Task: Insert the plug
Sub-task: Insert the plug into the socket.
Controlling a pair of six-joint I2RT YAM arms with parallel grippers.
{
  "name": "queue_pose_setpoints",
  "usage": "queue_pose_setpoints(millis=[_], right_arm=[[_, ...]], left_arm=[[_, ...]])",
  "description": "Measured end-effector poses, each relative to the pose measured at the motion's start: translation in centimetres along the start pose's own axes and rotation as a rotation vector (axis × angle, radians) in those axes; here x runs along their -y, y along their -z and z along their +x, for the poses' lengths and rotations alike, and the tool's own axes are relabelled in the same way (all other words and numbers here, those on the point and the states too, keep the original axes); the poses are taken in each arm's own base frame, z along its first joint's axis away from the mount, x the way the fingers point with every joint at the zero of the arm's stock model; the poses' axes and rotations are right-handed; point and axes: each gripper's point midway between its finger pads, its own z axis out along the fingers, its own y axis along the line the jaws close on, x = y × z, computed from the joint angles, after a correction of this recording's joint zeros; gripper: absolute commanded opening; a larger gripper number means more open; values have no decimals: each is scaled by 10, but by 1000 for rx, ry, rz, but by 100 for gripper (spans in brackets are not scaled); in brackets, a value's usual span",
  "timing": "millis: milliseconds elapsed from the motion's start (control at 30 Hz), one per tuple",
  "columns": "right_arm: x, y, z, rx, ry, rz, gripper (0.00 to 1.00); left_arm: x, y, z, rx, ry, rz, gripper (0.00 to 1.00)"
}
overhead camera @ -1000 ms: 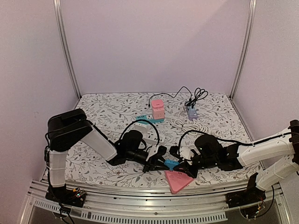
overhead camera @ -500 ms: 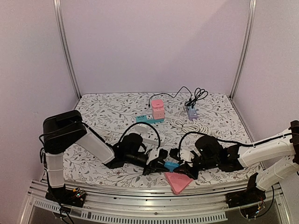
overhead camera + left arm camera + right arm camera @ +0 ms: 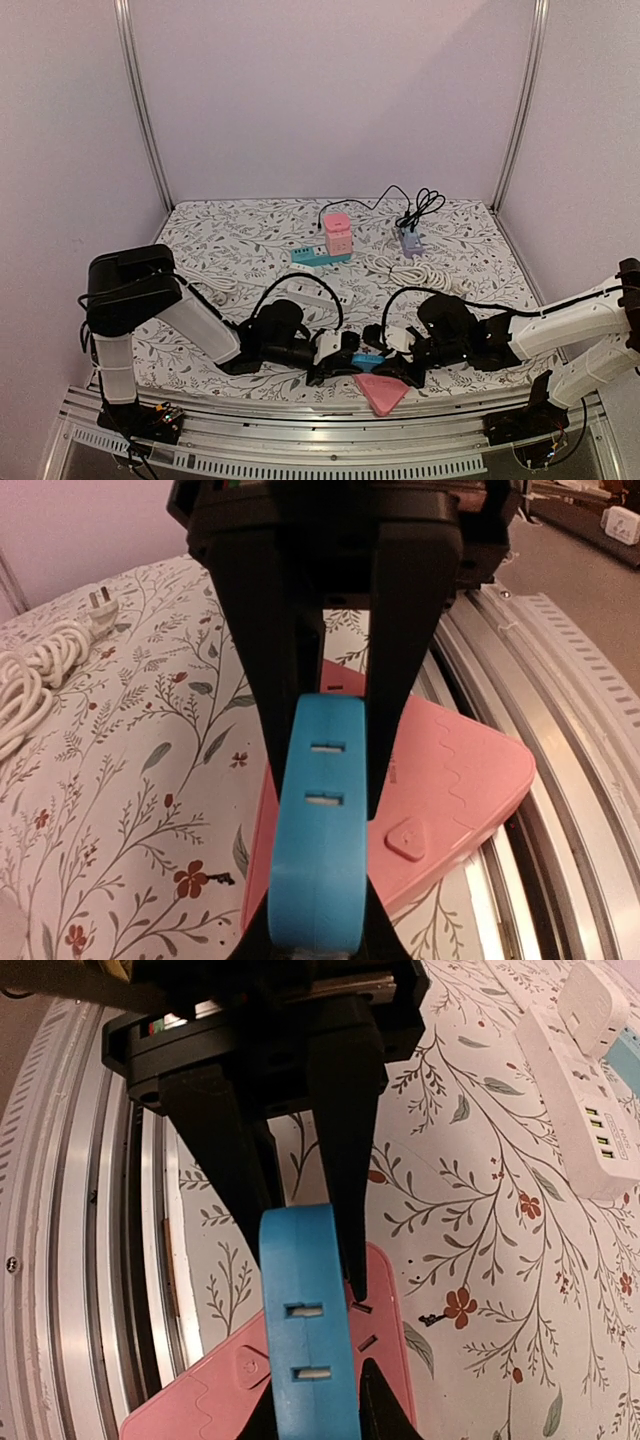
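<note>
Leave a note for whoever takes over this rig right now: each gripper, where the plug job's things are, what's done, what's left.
Left gripper: shut on one end of the blue two-slot block.
Right gripper: shut on the block's other end, so both arms hold it.
Pink socket board: lies flat close by the block; whether they touch is unclear.
Done: both arms have hold of the block.
Left: the block's two visible slots are empty and nothing looks mated yet. Which part counts as the plug I cannot tell.
</note>
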Motion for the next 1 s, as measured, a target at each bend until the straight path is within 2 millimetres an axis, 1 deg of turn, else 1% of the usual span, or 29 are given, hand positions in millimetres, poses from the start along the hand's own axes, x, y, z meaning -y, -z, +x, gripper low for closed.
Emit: queue_pose_setpoints(millis=[233,433,467,500,567,600,633,667,700,767,833,933,967,1000], right_arm=[[-1,-7,1,-12,3,-15,10],[0,-9,0,-19,5,-16,10],[0,-9,0,-19,5,-16,11],[0,-9,-1,-18,5,-16,13],[0,-8,-1,-17,6,-16,21],[0,-8,-2,-12,6,-15,26],[1,-8,-3,-10,-8,-14,33],[0,-9,-2,-14,-24,-15,40],[0,-11,0,-21,-36,-18,44],[-2,-10,-1,-18,-52,-30,49],[-4,-10,3,-33,-67,-35,53],[-5,-9,8,-57,-80,-40,65],[-5,-9,8,-60,-84,-38,73],[-5,-8,8,-61,-84,-38,86]], left_arm=[[2,2,6,2,42,-13,0],[3,3,10,19,70,-27,0],[3,3,10,20,73,-28,3],[3,3,11,21,74,-31,13],[2,3,10,21,78,-35,47],[2,3,11,20,80,-37,58],[1,2,10,16,84,-50,65],[2,0,8,14,81,-53,69],[5,-3,5,14,88,-51,73],[7,-2,7,-7,98,-59,79],[11,0,18,-54,106,-70,84],[19,8,36,-116,118,-78,89],[19,11,36,-123,117,-83,90],[19,14,36,-130,115,-93,90]])
